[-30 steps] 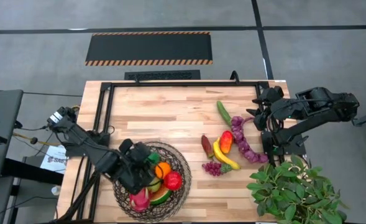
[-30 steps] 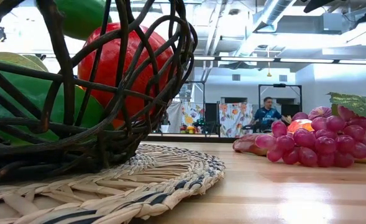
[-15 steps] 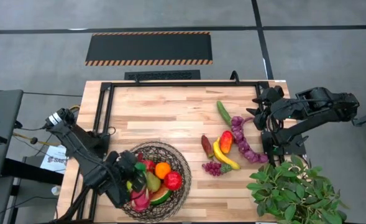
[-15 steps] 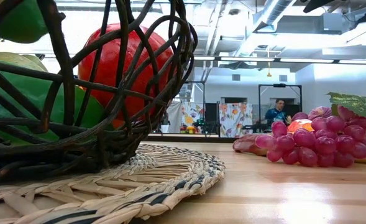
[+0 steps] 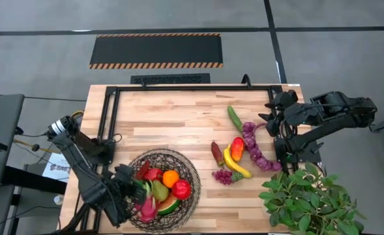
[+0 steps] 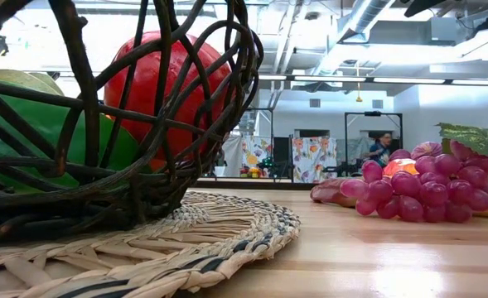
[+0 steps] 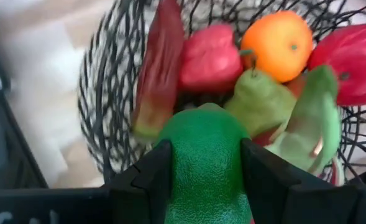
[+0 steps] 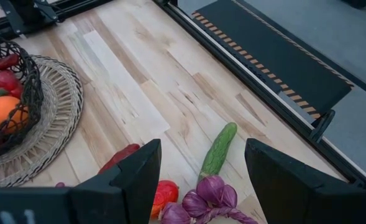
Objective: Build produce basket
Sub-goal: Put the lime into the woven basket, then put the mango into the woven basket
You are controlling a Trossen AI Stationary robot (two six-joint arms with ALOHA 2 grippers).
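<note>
Currently the left gripper (image 7: 206, 163) holds a bumpy green fruit (image 7: 206, 168) between its fingers, jaws closed snug on both sides of it, at the near-left rim of the basket (image 5: 193, 171). In the high view the left gripper (image 5: 128, 189) sits just at that rim, over the edge rather than over the middle. Judged step: placing one more piece of produce into the basket; release not yet made.

Basket contents seen from the left wrist: orange (image 7: 277, 37), red pepper (image 7: 209, 57), a long dark-red piece (image 7: 156, 68), green pear (image 7: 257, 101), a red fruit (image 7: 355, 56) at the far side. The heap is already high near the centre.

Next move, as I judge it: carry the green fruit inward over the wire rim, lower onto a free pocket, then open. Risk: dropped too near the rim, it may roll out onto the woven mat (image 6: 210, 228).

Right gripper (image 8: 198, 171) waits with jaws wide and empty, above the far-right part of the table (image 5: 172, 111). Beneath and near it: cucumber (image 8: 219, 149), purple grapes (image 5: 223, 175), banana (image 5: 234, 163), more loose pieces clustered together.

Room: only a narrow strip of bare wood between the basket and the loose cluster; clear path for either arm. The table's near edge lies just beside the basket. A leafy plant (image 5: 309, 196) crowds the near-right corner, close to the right arm's reach.
</note>
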